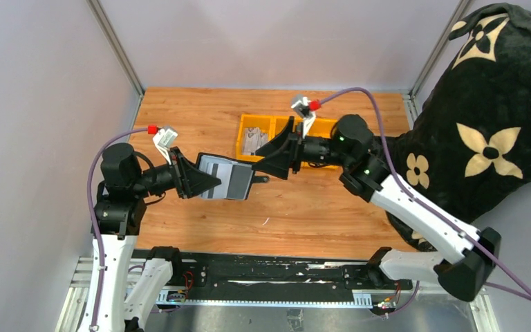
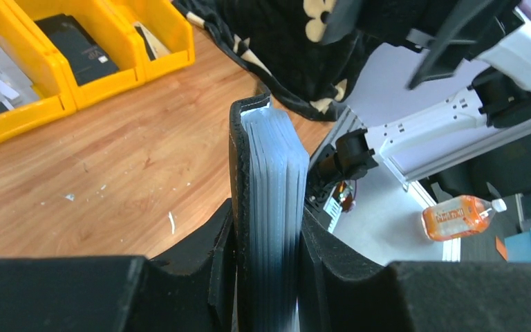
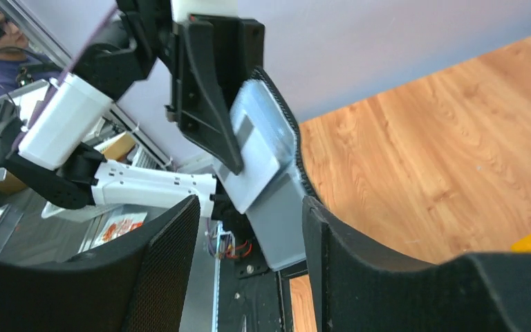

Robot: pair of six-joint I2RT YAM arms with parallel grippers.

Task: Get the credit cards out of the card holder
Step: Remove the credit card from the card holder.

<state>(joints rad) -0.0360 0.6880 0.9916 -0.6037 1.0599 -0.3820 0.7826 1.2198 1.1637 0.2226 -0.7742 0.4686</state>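
My left gripper (image 1: pixel 204 181) is shut on the black card holder (image 1: pixel 229 178) and holds it open above the table, left of centre. In the left wrist view the stack of pale plastic card sleeves stands edge-on against the holder's black cover (image 2: pixel 237 173), pinched between my fingers. My right gripper (image 1: pixel 276 155) is open at the holder's right end. In the right wrist view the holder's grey inner flap (image 3: pixel 283 221) reaches in between my open gripper's (image 3: pixel 249 256) fingers, close to the right finger (image 3: pixel 359 270). The top card (image 3: pixel 256 145) faces the camera.
Yellow bins (image 1: pixel 276 135) stand at the back centre of the wooden table; one holds a chunky black item (image 2: pixel 79 48). A big black plush bag with cream flowers (image 1: pixel 484 124) fills the right side. An orange bottle (image 2: pixel 456 216) lies off the table.
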